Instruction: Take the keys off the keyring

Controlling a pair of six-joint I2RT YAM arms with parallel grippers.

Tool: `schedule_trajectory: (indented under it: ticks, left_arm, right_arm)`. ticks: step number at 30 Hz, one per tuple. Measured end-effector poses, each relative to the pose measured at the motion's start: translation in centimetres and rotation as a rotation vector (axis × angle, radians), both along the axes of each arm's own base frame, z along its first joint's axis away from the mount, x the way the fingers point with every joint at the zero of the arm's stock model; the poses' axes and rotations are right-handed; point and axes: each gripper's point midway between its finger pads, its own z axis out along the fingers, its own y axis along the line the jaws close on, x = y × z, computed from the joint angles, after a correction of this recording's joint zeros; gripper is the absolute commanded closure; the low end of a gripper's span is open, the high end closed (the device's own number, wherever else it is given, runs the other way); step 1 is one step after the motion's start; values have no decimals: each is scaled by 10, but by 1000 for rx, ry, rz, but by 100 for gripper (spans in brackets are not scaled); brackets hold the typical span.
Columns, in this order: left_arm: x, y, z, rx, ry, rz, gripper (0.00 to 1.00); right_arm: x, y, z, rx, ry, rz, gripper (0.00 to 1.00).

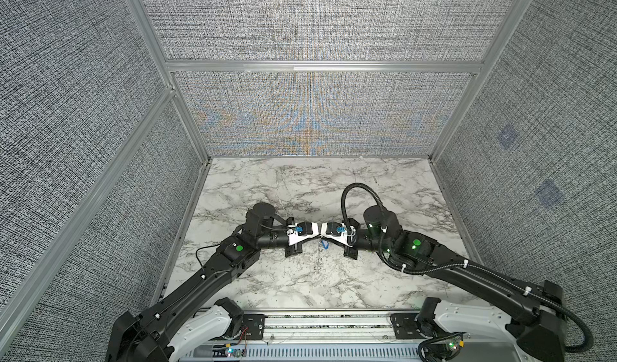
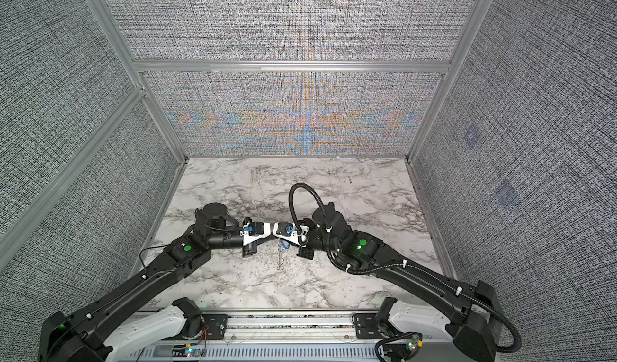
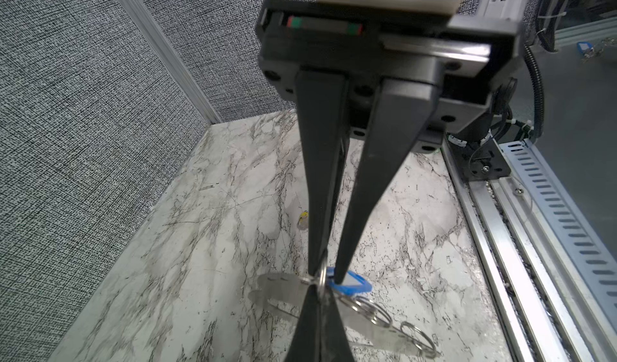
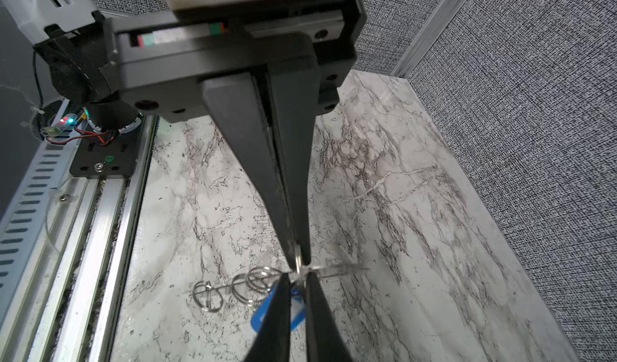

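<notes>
Both grippers meet tip to tip above the middle of the marble table. My left gripper (image 1: 318, 237) (image 3: 325, 275) is shut on the keyring (image 3: 277, 285), a thin flat grey metal loop held off the table. My right gripper (image 1: 323, 236) (image 4: 298, 258) is closing on a small split ring (image 4: 298, 260) at the same spot. The blue-tagged key (image 3: 355, 284) (image 4: 262, 313) (image 1: 326, 244) hangs just below the fingertips. Several wire rings (image 3: 370, 308) (image 4: 257, 282) sit along the keyring (image 1: 320, 260) (image 2: 280, 260). The yellow key (image 3: 303, 221) lies alone on the table.
Grey fabric walls (image 1: 100, 143) close in the marble table (image 1: 300, 287) on three sides. An aluminium rail (image 1: 327, 323) with both arm bases runs along the front edge. A corrugated cable (image 1: 347, 196) loops above the right wrist.
</notes>
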Motion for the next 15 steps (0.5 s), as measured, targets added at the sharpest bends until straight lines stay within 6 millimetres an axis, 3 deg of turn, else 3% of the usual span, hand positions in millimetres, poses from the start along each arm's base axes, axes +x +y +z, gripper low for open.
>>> schedule_trajectory:
  ticks: [2, 7, 9, 15]
  left_arm:
    - [-1, 0, -1, 3, 3, -1, 100]
    - [-4, 1, -3, 0, 6, -8, 100]
    - [-4, 2, -3, -8, -3, -8, 80]
    - [-6, 11, -5, -28, 9, 54, 70]
  right_arm:
    - [0, 0, 0, 0, 3, 0, 100]
    - [-2, 0, 0, -1, 7, 5, 100]
    - [-2, 0, 0, 2, 10, 5, 100]
    - [-2, 0, 1, 25, 22, -5, 100]
